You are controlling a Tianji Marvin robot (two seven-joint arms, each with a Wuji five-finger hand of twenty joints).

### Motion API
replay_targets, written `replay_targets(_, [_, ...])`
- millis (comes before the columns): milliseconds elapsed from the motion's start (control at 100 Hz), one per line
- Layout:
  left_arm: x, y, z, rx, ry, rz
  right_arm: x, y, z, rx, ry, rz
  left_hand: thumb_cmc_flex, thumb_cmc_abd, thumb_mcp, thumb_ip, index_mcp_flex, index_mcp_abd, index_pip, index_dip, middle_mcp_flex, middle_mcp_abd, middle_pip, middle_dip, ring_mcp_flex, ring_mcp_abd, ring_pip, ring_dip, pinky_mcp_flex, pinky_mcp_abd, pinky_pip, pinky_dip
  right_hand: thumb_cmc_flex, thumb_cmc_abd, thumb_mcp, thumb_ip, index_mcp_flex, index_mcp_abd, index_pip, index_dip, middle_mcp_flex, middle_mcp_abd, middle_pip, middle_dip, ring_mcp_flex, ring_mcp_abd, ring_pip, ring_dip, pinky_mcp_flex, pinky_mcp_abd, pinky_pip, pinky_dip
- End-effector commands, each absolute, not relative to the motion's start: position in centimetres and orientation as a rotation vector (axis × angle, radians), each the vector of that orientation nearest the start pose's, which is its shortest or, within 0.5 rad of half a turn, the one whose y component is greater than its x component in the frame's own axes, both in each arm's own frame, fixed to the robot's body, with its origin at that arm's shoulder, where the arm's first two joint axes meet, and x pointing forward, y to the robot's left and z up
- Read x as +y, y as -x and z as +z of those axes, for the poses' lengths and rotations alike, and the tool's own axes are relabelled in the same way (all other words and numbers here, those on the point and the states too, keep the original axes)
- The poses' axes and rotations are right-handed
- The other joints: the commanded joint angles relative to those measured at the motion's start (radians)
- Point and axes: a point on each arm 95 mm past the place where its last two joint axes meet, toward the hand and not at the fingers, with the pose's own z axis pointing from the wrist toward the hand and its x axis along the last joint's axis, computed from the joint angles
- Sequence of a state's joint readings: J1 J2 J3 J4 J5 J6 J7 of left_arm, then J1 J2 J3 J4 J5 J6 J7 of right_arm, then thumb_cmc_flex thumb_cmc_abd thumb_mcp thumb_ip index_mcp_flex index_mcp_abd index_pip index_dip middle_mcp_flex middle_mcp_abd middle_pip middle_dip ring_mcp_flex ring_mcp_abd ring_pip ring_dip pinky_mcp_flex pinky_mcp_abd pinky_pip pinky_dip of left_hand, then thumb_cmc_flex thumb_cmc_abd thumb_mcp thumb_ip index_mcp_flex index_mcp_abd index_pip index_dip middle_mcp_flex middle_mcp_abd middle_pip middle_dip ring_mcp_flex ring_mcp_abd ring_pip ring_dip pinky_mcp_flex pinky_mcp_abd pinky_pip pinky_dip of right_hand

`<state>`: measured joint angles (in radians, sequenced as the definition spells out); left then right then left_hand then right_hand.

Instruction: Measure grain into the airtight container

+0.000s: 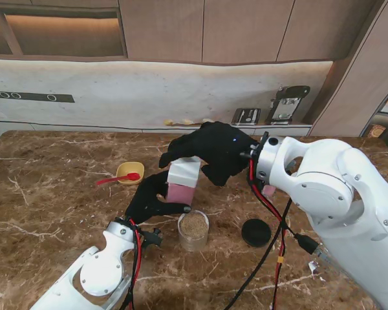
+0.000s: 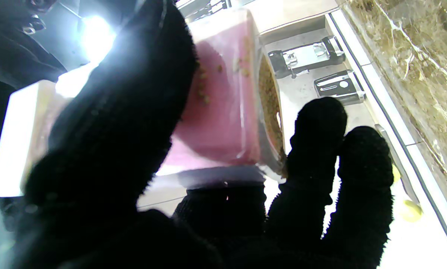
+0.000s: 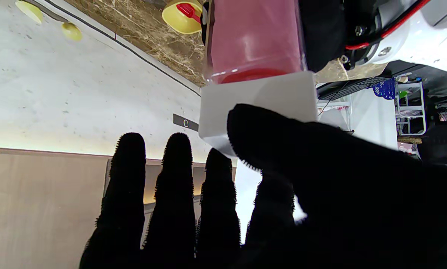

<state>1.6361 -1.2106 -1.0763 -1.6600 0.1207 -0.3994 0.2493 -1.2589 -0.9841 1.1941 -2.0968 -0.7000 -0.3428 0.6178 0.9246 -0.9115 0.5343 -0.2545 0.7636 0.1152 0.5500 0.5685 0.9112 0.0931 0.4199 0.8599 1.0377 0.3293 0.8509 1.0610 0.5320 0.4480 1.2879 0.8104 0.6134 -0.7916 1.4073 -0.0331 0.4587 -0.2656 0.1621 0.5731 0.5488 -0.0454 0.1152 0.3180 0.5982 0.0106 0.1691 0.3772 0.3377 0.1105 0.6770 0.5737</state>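
Note:
A pink see-through grain box (image 1: 180, 192) with a white end (image 1: 184, 171) hangs tilted above the table's middle. My left hand (image 1: 152, 197) is wrapped round its pink body (image 2: 223, 112), where grain shows at the mouth (image 2: 270, 104). My right hand (image 1: 210, 152) lies over the white end (image 3: 257, 97), thumb held off it and fingers stretched past it. Just under the box and nearer to me stands a clear round jar (image 1: 193, 229) with grain in it. Its black lid (image 1: 256, 232) lies on the table to the right.
A yellow bowl (image 1: 130, 172) with a red spoon (image 1: 116, 179) sits to the left of the box. A small pink item (image 1: 269, 190) is partly hidden behind my right wrist. Small appliances (image 1: 286, 103) stand on the back counter.

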Motion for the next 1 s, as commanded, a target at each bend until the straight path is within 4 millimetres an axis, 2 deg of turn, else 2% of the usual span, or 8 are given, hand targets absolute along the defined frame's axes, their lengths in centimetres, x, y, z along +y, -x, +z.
replay_targets(0, [-8.7, -35.2, -30.4, 0.703, 1.739, -2.589, 9.1, -37.2, -10.4, 2.037, -0.514, 1.741, 0.174, 0.501, 0.436, 0.101, 0.359, -0.279, 0.615, 0.084, 0.184, -0.143, 0.258, 0.07, 0.018, -0.062, 0.026, 0.002, -0.013, -0.018, 0.033, 0.022, 0.021, -0.008, 0.063, -0.044, 0.04, -0.02, 0.019, 0.022, 0.016, -0.026, 0.015, 0.016, 0.007, -0.027, 0.014, 0.001, 0.007, 0.006, 0.009, 0.036])
replay_targets(120, [-8.6, -35.2, -30.4, 0.702, 1.738, -2.588, 9.4, -37.3, -10.4, 2.032, -0.5, 1.733, 0.174, 0.501, 0.435, 0.101, 0.359, -0.278, 0.614, 0.083, 0.184, -0.143, 0.258, 0.071, 0.019, -0.062, 0.027, 0.003, -0.014, -0.017, 0.033, 0.022, -0.07, 0.013, -0.013, -0.053, 0.108, -0.01, 0.051, 0.04, 0.087, -0.043, 0.039, 0.032, 0.039, -0.048, 0.035, 0.024, 0.02, 0.004, 0.026, 0.044])
replay_targets(450, [-8.8, -35.1, -30.5, 0.693, 1.74, -2.594, 9.9, -37.3, -10.7, 2.029, -0.501, 1.712, 0.173, 0.502, 0.436, 0.102, 0.358, -0.281, 0.614, 0.084, 0.185, -0.146, 0.257, 0.07, 0.018, -0.064, 0.026, 0.002, -0.013, -0.017, 0.033, 0.022, -0.31, 0.116, -0.472, -0.084, 0.177, 0.132, 0.135, 0.072, 0.169, -0.028, 0.051, 0.071, 0.122, -0.05, 0.069, 0.076, 0.072, -0.02, 0.084, 0.06])
replay_targets(540, [-8.8, -35.1, -30.5, 0.691, 1.74, -2.594, 10.2, -37.4, -10.9, 2.004, -0.5, 1.71, 0.172, 0.502, 0.436, 0.102, 0.358, -0.281, 0.614, 0.084, 0.184, -0.148, 0.257, 0.07, 0.019, -0.064, 0.026, 0.002, -0.012, -0.017, 0.033, 0.023, -0.316, 0.192, -0.622, -0.069, 0.183, 0.142, 0.18, 0.11, 0.19, -0.027, 0.062, 0.083, 0.146, -0.049, 0.082, 0.086, 0.092, -0.028, 0.108, 0.061])
replay_targets(600, [-8.8, -35.1, -30.5, 0.69, 1.739, -2.595, 10.4, -37.4, -11.1, 1.982, -0.5, 1.71, 0.172, 0.501, 0.436, 0.102, 0.359, -0.281, 0.615, 0.084, 0.184, -0.147, 0.258, 0.07, 0.019, -0.064, 0.026, 0.002, -0.012, -0.017, 0.033, 0.023, -0.352, 0.246, -0.75, -0.034, 0.189, 0.146, 0.201, 0.133, 0.215, -0.031, 0.075, 0.092, 0.169, -0.044, 0.095, 0.095, 0.109, -0.029, 0.128, 0.062])
replay_targets(690, [-8.8, -35.1, -30.5, 0.689, 1.738, -2.596, 10.8, -37.4, -11.4, 1.934, -0.502, 1.704, 0.172, 0.502, 0.436, 0.103, 0.359, -0.282, 0.615, 0.084, 0.184, -0.149, 0.257, 0.07, 0.019, -0.067, 0.026, 0.002, -0.012, -0.017, 0.033, 0.023, -0.498, 0.212, -0.656, -0.016, 0.231, 0.139, 0.277, 0.202, 0.3, -0.033, 0.127, 0.132, 0.245, -0.042, 0.148, 0.124, 0.171, -0.041, 0.199, 0.072])
replay_targets(810, [-8.8, -35.1, -30.5, 0.686, 1.738, -2.596, 11.6, -37.5, -11.8, 1.856, -0.473, 1.701, 0.172, 0.501, 0.436, 0.102, 0.359, -0.283, 0.615, 0.085, 0.184, -0.147, 0.258, 0.07, 0.019, -0.067, 0.026, 0.002, -0.013, -0.018, 0.032, 0.023, -0.619, 0.267, -0.605, -0.008, 0.326, 0.116, 0.354, 0.252, 0.419, -0.027, 0.182, 0.175, 0.353, -0.027, 0.226, 0.156, 0.267, -0.043, 0.336, 0.074])
replay_targets(990, [-8.8, -35.1, -30.5, 0.683, 1.74, -2.595, 12.5, -37.2, -12.3, 1.761, -0.451, 1.652, 0.173, 0.501, 0.436, 0.101, 0.358, -0.282, 0.615, 0.084, 0.184, -0.146, 0.258, 0.07, 0.019, -0.066, 0.026, 0.002, -0.014, -0.02, 0.032, 0.023, -0.828, 0.423, -0.571, 0.022, 0.459, 0.13, 0.385, 0.207, 0.552, 0.021, 0.199, 0.172, 0.49, 0.01, 0.314, 0.161, 0.381, -0.035, 0.545, 0.001])
